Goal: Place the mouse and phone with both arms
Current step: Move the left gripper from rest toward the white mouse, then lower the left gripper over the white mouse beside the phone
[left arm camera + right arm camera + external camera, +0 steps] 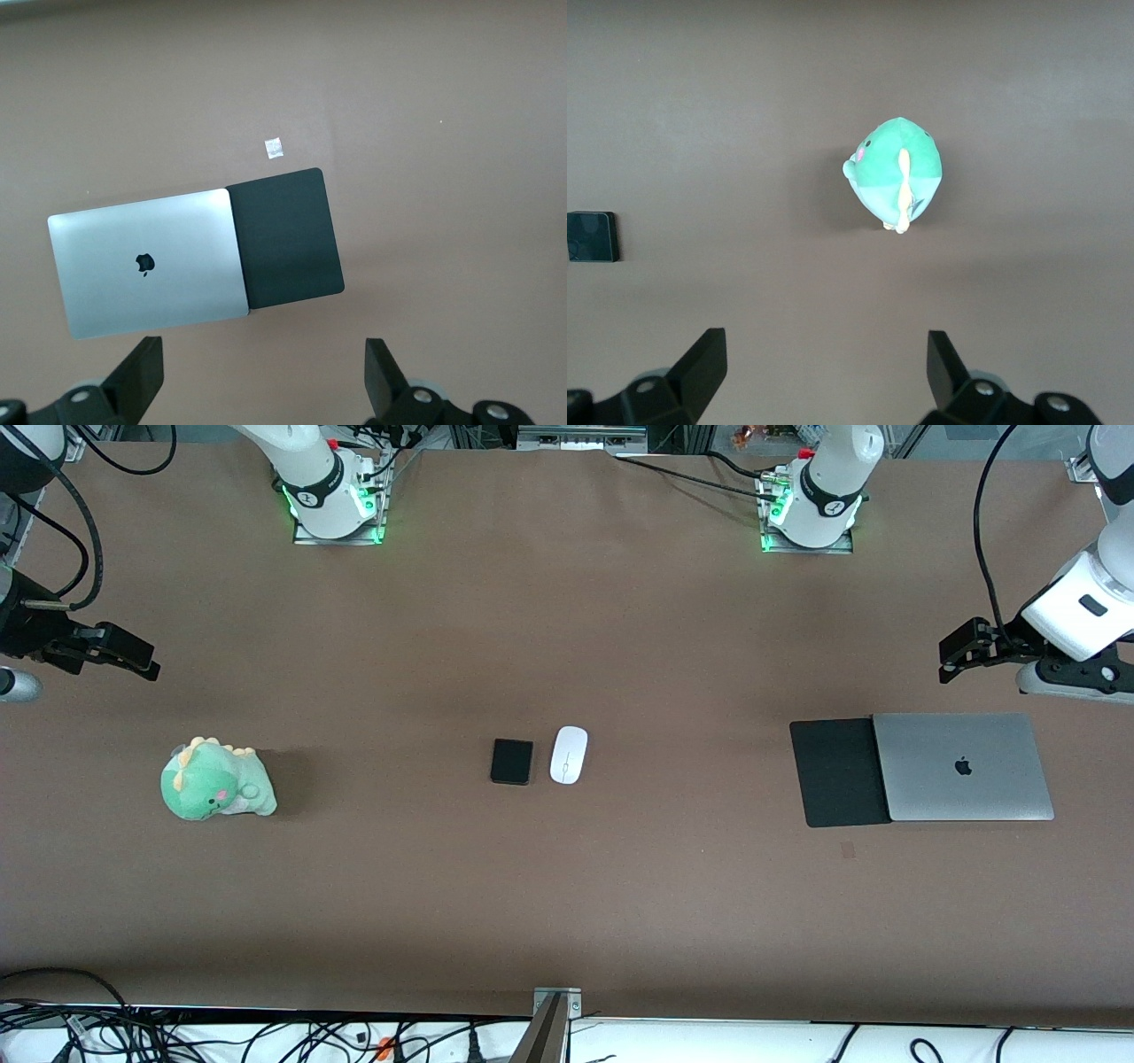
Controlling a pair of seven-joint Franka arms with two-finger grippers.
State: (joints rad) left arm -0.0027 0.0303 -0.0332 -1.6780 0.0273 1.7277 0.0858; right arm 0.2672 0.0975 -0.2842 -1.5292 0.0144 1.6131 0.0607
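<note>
At the right arm's end of the brown surface (567,903), the right tool (133,657) hangs in the air above bare surface, its fingers (700,363) spread wide apart and holding nothing; this arm waits. Near it, and closer to the front camera, a green plush dinosaur (215,781) with a pale yellow crest and a pink cheek sits on the surface, and the right wrist view looks straight down on it (895,173). Around the middle of the surface lies the phone (512,762), a small black slab with rounded corners, flat and untouched; one end of it (591,236) shows at the edge of the right wrist view. Just beside it, toward the left arm's end and not touching it, lies the white mouse (568,755) with its thin grey centre line. Farther toward the left arm's end sits a black mouse pad (837,772), and a closed silver laptop (961,767) with an apple logo overlaps the pad's edge. The left tool (955,657) hangs above bare surface near the laptop, its fingers (139,376) also wide apart and empty. A small pale tag (275,148) lies on the surface near the pad's corner.
</note>
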